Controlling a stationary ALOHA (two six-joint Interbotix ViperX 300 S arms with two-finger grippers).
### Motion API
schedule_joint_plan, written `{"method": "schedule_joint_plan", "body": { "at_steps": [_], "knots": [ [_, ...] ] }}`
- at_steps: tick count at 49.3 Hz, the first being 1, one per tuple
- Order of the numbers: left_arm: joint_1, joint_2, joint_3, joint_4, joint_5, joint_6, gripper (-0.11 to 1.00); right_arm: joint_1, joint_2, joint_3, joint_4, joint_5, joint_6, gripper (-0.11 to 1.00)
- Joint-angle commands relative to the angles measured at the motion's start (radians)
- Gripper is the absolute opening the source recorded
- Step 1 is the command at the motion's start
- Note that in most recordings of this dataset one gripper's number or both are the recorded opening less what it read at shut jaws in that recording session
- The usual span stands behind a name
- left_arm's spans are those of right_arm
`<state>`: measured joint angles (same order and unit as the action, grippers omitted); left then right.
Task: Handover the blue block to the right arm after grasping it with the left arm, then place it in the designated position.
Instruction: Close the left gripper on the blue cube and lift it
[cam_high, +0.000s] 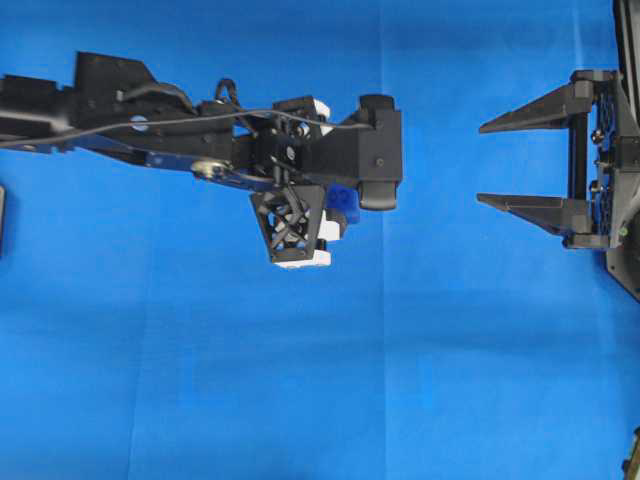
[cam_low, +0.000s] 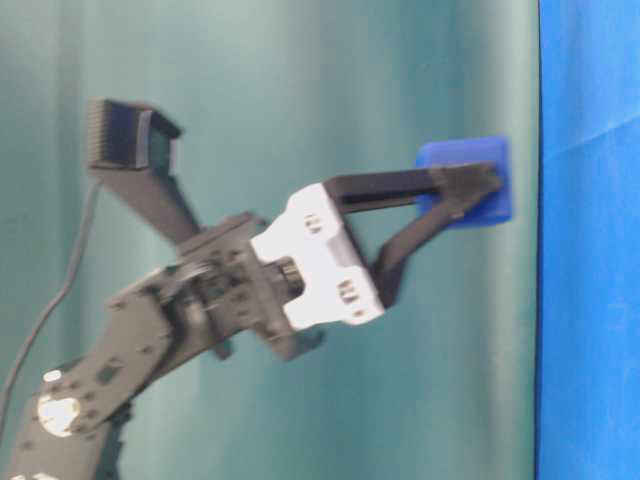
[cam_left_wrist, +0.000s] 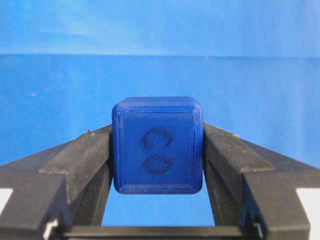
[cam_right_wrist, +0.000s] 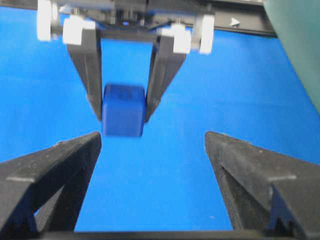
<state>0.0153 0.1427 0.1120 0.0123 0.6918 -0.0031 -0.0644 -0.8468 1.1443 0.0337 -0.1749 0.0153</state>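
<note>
Left hand with blue block; right hand facing it.
Left hand (cam_left_wrist: 157, 165): fingers clamped on the blue block (cam_left_wrist: 157, 145), held above the blue cloth surface (cam_high: 200, 380). Right hand (cam_high: 495, 162): fingers spread wide apart, holding nothing, well apart from the block.

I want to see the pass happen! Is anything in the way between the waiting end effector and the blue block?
Nothing visible is. The right end effector stands open, and only bare blue cloth shows between it and the blue block, which the left end effector holds off the cloth.
</note>
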Motion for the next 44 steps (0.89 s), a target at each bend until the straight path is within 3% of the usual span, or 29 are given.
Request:
{"method": "schedule_joint_plan", "body": {
  "at_steps": [1, 19, 44],
  "knots": [
    [-0.006, -0.055, -0.041, 0.002, 0.028, -0.002, 0.46, -0.002, 0.003, -0.017, 0.006, -0.002, 0.002, 0.93],
    [-0.008, -0.124, -0.084, 0.002, 0.095, 0.002, 0.46, -0.002, 0.003, -0.017, 0.014, -0.002, 0.002, 0.93],
    [-0.008, -0.129, -0.081, 0.002, 0.101, 0.000, 0.46, -0.002, 0.003, -0.017, 0.014, -0.002, 0.002, 0.93]
  ]
}}
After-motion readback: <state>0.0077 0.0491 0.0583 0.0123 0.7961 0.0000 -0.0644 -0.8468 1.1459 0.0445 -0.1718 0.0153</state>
